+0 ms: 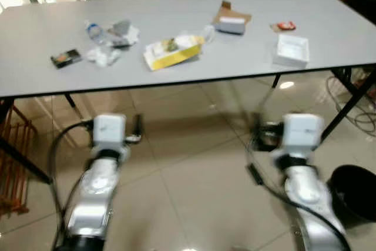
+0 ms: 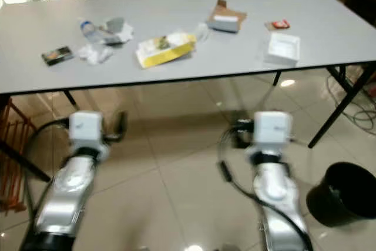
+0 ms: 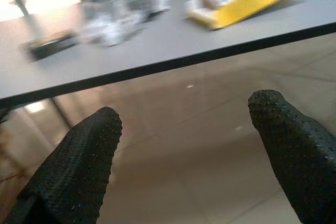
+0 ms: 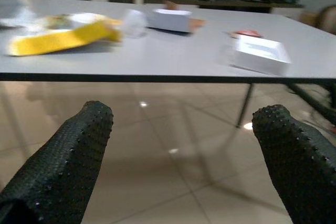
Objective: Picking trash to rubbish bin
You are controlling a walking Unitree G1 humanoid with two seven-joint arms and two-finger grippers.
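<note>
While both grippers, left (image 3: 181, 145) and right (image 4: 181, 156), are spread in front of the table (image 1: 329, 22), advise raising one squarely over the yellow packet (image 1: 173, 51) before pinching.

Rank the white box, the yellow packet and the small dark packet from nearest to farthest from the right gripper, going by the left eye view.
1. White box, table's right end, beyond the right gripper.
2. Yellow packet, mid-table.
3. Small dark packet, far left.
</note>
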